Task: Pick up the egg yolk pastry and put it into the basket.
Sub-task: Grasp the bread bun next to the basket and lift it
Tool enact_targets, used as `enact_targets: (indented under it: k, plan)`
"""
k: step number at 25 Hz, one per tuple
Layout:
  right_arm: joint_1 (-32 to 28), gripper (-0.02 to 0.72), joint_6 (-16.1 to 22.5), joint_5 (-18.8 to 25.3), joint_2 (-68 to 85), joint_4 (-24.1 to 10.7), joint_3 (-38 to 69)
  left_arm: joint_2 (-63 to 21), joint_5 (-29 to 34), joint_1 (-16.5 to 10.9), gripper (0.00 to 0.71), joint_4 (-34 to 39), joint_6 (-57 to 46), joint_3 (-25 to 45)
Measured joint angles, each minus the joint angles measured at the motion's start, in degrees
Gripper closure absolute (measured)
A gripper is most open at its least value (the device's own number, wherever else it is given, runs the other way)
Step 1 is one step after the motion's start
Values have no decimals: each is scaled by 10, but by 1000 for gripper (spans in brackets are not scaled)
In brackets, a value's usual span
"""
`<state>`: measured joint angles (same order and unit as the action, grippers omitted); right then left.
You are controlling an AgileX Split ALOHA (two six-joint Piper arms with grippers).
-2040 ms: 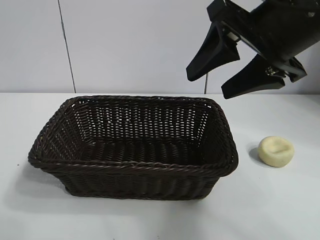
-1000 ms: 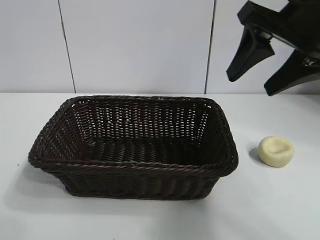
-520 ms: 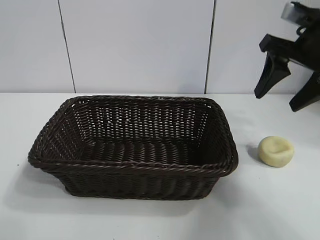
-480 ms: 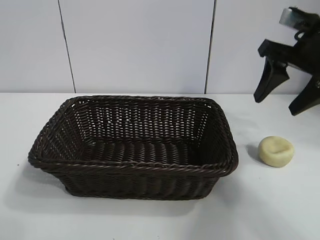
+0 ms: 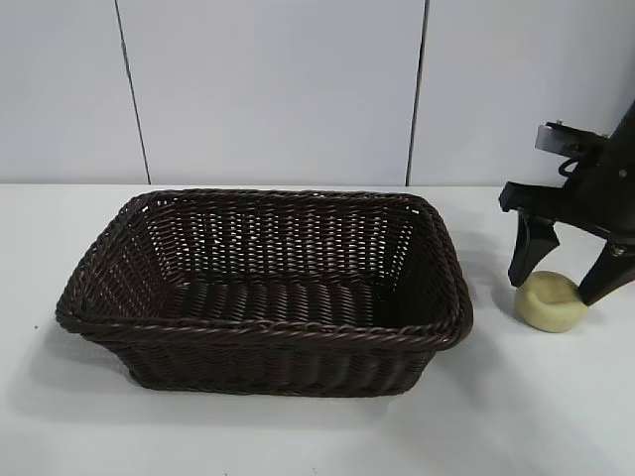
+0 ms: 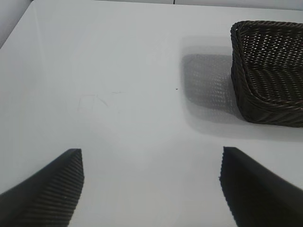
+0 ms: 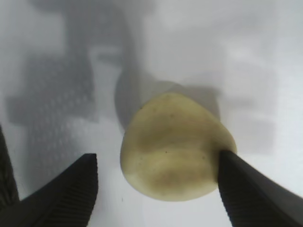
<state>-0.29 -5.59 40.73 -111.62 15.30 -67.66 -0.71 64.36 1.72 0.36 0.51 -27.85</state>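
Observation:
The egg yolk pastry (image 5: 549,301), a small pale yellow bun, lies on the white table right of the basket (image 5: 263,337). My right gripper (image 5: 559,280) is open and low over the pastry, one finger on each side of it. In the right wrist view the pastry (image 7: 176,147) sits between the fingers; one fingertip (image 7: 241,182) touches its edge, the other (image 7: 75,182) stands apart from it. The dark woven basket is empty. My left gripper (image 6: 151,182) is open over bare table, away from the basket (image 6: 270,71), and out of the exterior view.
The white table (image 5: 298,436) runs around the basket. A white panelled wall (image 5: 268,89) stands behind it.
My right gripper has moved from above the basket's right end to the right and down, and now straddles the pastry. The pastry and basket have not moved.

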Motion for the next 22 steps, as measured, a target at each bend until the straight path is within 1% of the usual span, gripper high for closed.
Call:
enact_targets:
  k: [5,7,8,9,10,12,13,14,16,19,22]
  plan:
    - [0,187,22,-8,-13,-20,0,0,0,0,136,0,0,0]
    - [0,203,33,-12,-15,-26,0,0,0,0,136,0,0,0]
    - [0,234,38,-13,-15,-27,0,0,0,0,136,0,0,0]
    - [0,288,41,-13,-15,-29,0,0,0,0,136,0,0,0]
    - [0,347,41,-14,-15,-31,0,0,0,0,136,0,0,0]
    - [0,501,43,-14,-15,-32,0,0,0,0,136,0,0,0]
    - [0,562,43,-13,-15,-32,0,0,0,0,136,0,0,0]
    - [0,598,43,-13,-15,-32,-1,0,0,0,136,0,0,0]
    - [0,637,44,-11,-7,-32,-1,0,0,0,136,0,0,0]
    - [0,651,45,-2,17,-33,-1,0,0,0,136,0,0,0]
    - [0,654,45,11,63,-23,-1,0,0,0,136,0,0,0]
